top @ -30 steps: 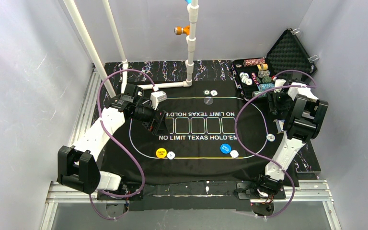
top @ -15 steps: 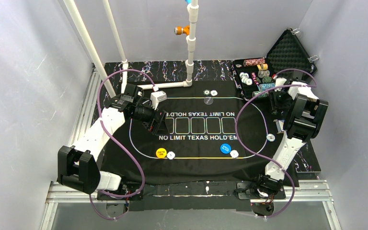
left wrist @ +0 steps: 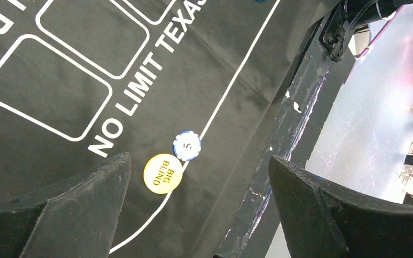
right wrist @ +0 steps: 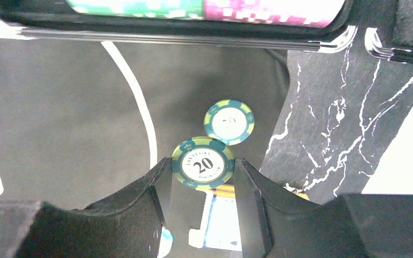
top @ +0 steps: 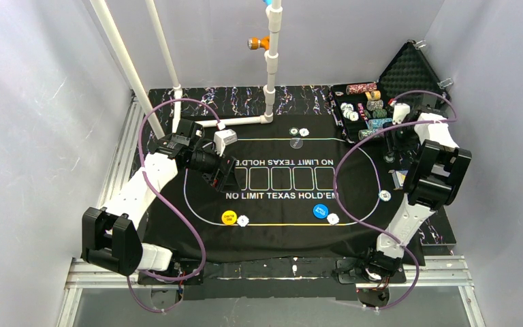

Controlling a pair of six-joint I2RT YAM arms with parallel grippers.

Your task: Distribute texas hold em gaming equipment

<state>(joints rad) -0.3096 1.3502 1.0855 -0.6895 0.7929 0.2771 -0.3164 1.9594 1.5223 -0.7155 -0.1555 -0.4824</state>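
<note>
Green 20 chip pinched in R claw; L claw wide, empty, over mat.

My black fingers framed a yellow-green chip with teal blocks; beyond that chip lay a teal-and-cream chip.

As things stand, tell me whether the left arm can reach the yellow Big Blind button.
Probably yes: the left gripper hangs open over the mat, the yellow Big Blind button uncovered below it; only a white 5 chip lies close beside.
</note>
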